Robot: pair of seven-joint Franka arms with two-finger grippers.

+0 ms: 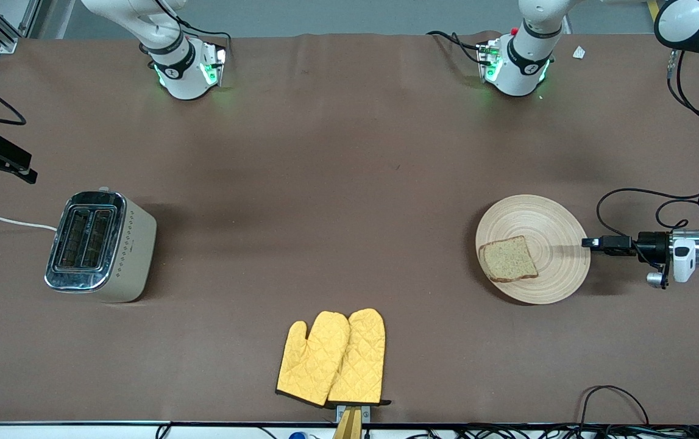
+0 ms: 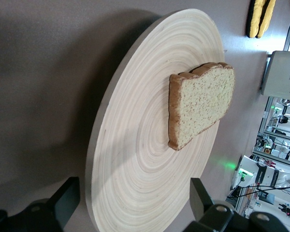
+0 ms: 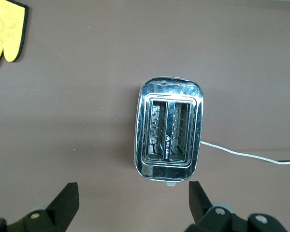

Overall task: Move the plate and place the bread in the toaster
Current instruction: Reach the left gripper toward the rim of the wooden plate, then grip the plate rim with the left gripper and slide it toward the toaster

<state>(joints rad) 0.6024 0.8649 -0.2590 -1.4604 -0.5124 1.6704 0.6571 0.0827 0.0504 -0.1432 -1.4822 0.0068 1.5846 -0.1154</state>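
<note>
Left wrist view: left pincer (image 2: 130, 205) fingers straddling plate (image 2: 135, 159) rim

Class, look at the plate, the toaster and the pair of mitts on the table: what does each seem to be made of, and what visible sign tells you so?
The plate looks like light, matte wood: pale tan with concentric ring grooves. The toaster seems to have a polished metal top, which mirrors light, and cream sides, either painted metal or plastic. The mitts look like yellow quilted fabric, with diamond stitching and dark edging.

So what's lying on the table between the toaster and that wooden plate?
Nothing: the front view shows only bare brown tabletop between the toaster and the plate.
</note>
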